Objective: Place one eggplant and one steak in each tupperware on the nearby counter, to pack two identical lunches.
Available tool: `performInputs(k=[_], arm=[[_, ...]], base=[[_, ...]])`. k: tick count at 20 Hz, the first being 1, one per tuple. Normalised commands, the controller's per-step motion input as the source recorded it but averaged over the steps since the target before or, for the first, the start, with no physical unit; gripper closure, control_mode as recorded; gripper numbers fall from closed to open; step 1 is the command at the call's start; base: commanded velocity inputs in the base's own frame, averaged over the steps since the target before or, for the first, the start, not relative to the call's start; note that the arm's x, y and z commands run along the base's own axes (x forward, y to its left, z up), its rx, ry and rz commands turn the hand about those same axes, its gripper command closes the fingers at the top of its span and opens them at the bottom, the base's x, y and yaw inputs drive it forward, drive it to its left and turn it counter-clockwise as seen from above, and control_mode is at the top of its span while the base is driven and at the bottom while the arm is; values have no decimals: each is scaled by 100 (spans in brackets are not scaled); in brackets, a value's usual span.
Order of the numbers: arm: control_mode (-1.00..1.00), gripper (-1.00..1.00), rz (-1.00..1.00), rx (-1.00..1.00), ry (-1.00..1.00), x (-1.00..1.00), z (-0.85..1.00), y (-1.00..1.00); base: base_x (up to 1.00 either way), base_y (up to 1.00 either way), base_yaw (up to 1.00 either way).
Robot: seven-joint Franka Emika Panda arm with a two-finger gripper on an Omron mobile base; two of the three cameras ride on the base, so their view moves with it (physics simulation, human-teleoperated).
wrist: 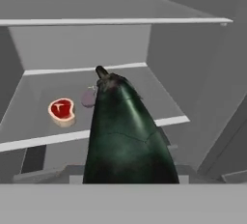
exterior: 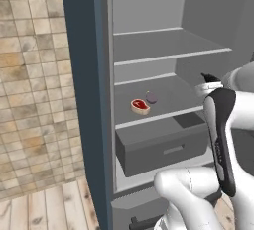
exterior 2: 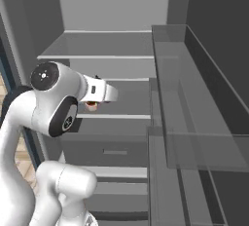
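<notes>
We are looking into an open grey fridge (exterior: 168,45) that is standing beside a wall of beige tiles (exterior: 30,85) above a pale plank floor (exterior: 49,204). Its dark blue-grey side panel (exterior: 84,100) is running down the left of the left base view. Inside we are counting two shelves (exterior: 168,58) and one closed drawer (exterior: 163,147) with a recessed grip under the lowest of them. In the right base view a clear door bin (exterior 2: 194,118) is hanging on the right.

On the lowest shelf we are counting one steak (exterior: 140,106), a small red cut with a pale rim, lying flat near the shelf's front left. Just beside it, slightly farther back and to the right, one small dull purple rounded item (exterior: 152,97) is sitting; we cannot tell what it is.

We are counting one eggplant (wrist: 123,136): long, glossy, very dark green-black, tapering to a darker stem cap at its far end. It is rising from the bottom of the hand view, pointing into the fridge toward the lowest shelf, in front of the shelf and above the drawer level.

The tool (exterior: 211,80) is reaching in from the right at the height of that shelf, narrowed around the near end of the eggplant, though its fingertips are hidden behind the vegetable.
</notes>
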Motion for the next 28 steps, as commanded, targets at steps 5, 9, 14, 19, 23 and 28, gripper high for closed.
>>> performInputs(k=[5,9,14,19,23,28], arm=[[-100,100,0,-5,0,-81,-11,17],[100,100,0,0,0,0,0,0],[100,100,0,0,0,0,0,0],[100,100,0,0,0,0,0,0],[100,100,0,0,0,0,0,0],[100,100,0,0,0,0,0,0]], base=[[0,0,0],[-86,11,0],[-92,10,-2],[-98,1,-15],[-100,4,-28],[-95,0,-22]])
